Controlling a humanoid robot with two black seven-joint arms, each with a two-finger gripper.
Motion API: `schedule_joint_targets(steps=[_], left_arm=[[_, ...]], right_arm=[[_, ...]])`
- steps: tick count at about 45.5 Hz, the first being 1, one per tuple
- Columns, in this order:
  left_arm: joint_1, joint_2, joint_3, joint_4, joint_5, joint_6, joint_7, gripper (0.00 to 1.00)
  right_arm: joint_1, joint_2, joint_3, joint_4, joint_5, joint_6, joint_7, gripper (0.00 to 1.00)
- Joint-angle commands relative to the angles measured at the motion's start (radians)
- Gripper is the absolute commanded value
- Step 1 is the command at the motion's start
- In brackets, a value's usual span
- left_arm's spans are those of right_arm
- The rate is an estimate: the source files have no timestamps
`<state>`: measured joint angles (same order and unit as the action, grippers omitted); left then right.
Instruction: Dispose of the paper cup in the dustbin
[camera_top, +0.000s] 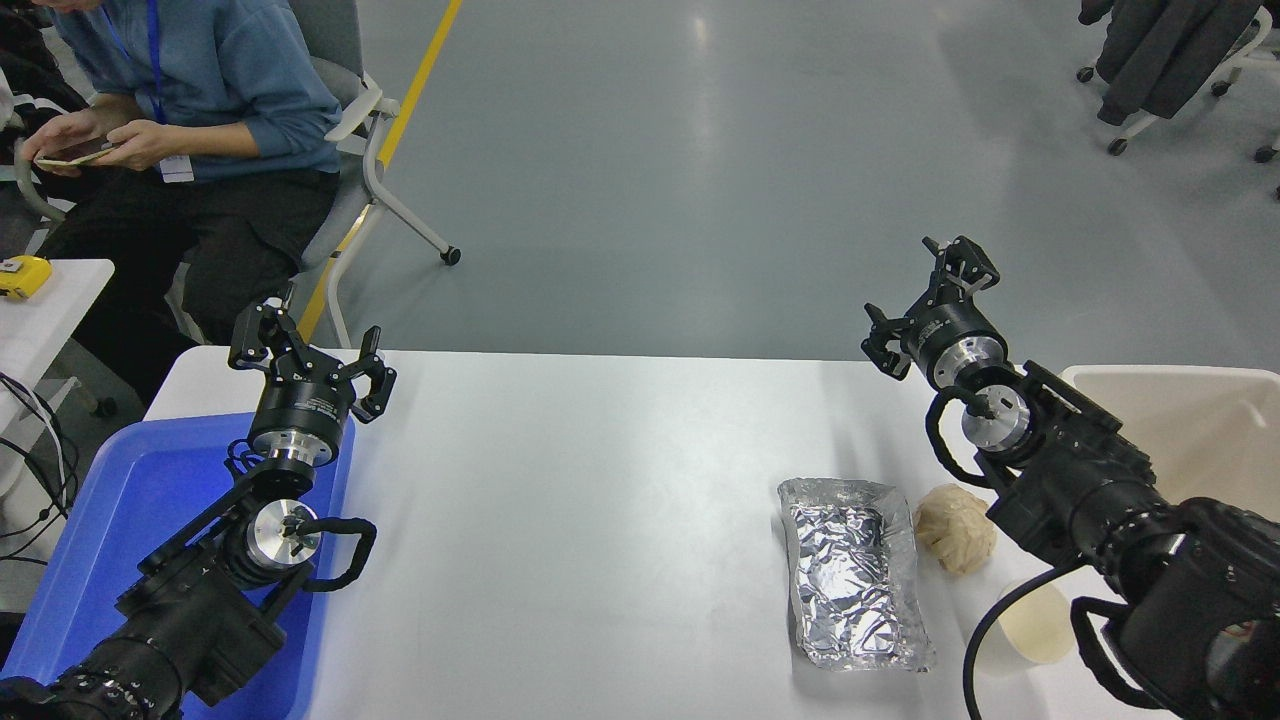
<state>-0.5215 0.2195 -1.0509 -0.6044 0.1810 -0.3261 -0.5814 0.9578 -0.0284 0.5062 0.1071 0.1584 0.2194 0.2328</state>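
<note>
Over on the left, the left gripper (310, 357) was parked above the far corner of the blue tray (90, 530), jaws spread with nothing in them. My read is that it just sat out of the way, since nothing for this job lay on that side.

Moving right across a bare stretch of white table (580, 500), there was a crinkled foil tray (855, 572) with a crumpled tan paper ball (955, 527) just beside it. Neither is the target, so they looked like clutter to steer around.

The paper cup (1030, 625) stood upright near the front edge, right of the foil and partly hidden behind the right arm's cable. The right gripper (925, 305) hung high past the table's far edge, jaws apart and empty, well away from the cup, so I'd say no grab had started yet. The dustbin (1190, 425) sat at the far right, close enough for a short carry.

The room had a grey floor with a yellow line, and a person (190, 120) sat on a chair at the top left, looking at a phone.
</note>
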Motion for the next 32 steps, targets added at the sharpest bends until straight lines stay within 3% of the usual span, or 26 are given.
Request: schedule_joint_targets(steps=[1, 32], left_arm=[[0.001, 0.001, 0.0, 0.0, 0.0, 0.001, 0.0, 1.0], [0.001, 0.0, 0.0, 0.0, 0.0, 0.001, 0.0, 1.0]], right_arm=[[-0.031, -0.056, -0.067, 0.012, 0.0, 0.109, 0.0, 1.0], [-0.1, -0.462, -0.316, 0.094, -0.045, 0.525, 0.02, 1.0]])
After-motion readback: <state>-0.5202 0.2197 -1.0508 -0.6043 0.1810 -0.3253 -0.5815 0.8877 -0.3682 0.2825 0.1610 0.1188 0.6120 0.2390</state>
